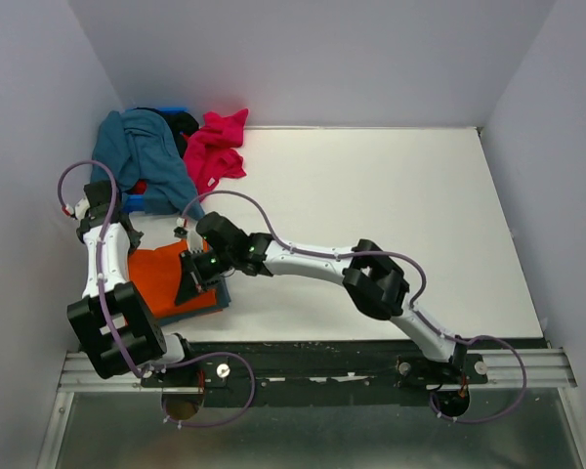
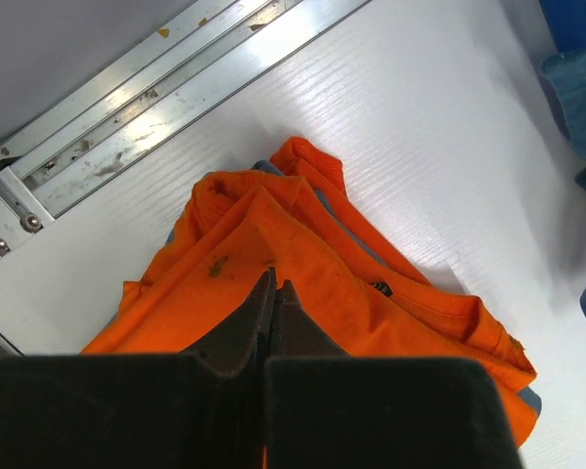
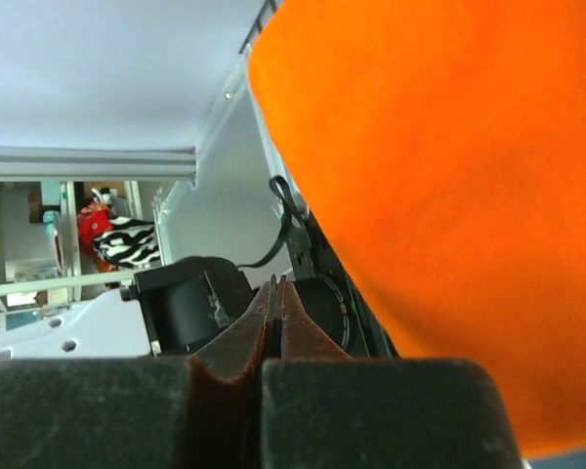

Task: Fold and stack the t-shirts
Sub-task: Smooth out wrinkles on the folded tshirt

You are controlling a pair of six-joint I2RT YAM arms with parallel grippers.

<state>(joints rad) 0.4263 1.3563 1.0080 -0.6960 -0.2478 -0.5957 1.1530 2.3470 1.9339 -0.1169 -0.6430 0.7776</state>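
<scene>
- The orange t-shirt lies roughly folded at the near left of the desk, on top of a blue-grey t-shirt whose edge peeks out from under it.
- The left hand has its fingers pressed together, tips down at the orange cloth; I see no fold pinched between them.
- The right hand is also closed tight and holds nothing, with orange cloth just beside it.
- A teal t-shirt and a magenta-pink t-shirt sit crumpled in the far left corner.
</scene>
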